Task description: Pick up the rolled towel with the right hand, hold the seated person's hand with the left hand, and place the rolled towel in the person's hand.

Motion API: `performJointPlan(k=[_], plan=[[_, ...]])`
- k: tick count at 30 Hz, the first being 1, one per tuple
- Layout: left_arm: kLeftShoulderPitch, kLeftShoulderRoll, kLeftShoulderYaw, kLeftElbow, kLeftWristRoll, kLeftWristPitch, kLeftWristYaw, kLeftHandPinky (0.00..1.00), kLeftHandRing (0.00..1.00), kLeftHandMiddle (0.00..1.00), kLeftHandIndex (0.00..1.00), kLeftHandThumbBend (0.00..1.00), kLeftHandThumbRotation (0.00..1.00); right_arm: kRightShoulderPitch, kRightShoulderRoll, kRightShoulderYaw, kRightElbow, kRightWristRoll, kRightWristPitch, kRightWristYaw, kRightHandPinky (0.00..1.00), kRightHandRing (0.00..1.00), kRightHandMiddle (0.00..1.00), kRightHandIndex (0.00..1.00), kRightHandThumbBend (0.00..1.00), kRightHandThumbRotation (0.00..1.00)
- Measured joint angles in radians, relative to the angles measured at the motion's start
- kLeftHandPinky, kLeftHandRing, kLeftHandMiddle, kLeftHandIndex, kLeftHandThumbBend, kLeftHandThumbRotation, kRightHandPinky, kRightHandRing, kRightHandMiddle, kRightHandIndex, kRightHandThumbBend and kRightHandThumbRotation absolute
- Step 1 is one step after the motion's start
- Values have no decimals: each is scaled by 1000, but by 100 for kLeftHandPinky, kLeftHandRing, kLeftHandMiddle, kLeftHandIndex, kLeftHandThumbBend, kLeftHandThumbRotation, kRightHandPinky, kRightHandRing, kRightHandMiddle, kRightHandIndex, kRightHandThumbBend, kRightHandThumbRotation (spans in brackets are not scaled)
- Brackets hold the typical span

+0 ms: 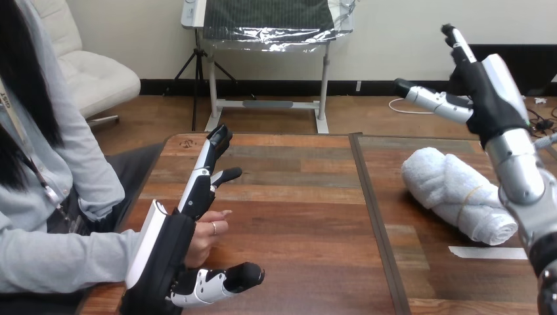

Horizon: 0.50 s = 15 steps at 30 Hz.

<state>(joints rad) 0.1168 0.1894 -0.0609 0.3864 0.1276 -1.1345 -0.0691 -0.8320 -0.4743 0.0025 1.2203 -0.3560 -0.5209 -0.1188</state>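
At a wooden table (302,216), on its right-hand section, the rolled towel (453,190) is lying on its side, untouched. A thin band (467,202) is circling it toward the nearer end, and a strip of white tape (486,252) is sitting on the boards just in front of it. The robot's right hand (489,92) is hovering well above and beyond the towel, fingers and thumb spread apart and gripping nothing.

At the view's left, the robot's left hand (164,249) is reaching forward with its fingers stretched out straight and its thumb jutting out low. The seated person's hand (209,235) is resting on the table beneath it, but nothing is curling round it — the left hand is seemingly hovering above that hand, not holding it.

Judging by its look, the towel is going to be light, soft and squashy — terry cloth likely giving under pressure yet not slipping easily. The band is probably keeping the roll from unwinding. The soundest hold appears to be a wrap across the roll's middle, fingers over the top and thumb against the near side, squeezing just enough to dent the cloth. Pinching an end is risking tugging a loose layer free.
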Motion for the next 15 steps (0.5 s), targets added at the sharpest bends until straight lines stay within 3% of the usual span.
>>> performJointPlan(k=[15], plan=[[2, -2, 5, 0, 12, -10, 5, 85, 98, 100, 100, 100, 83, -75, -9, 38, 73, -47, 133, 0, 80, 99, 99, 99, 100, 63]])
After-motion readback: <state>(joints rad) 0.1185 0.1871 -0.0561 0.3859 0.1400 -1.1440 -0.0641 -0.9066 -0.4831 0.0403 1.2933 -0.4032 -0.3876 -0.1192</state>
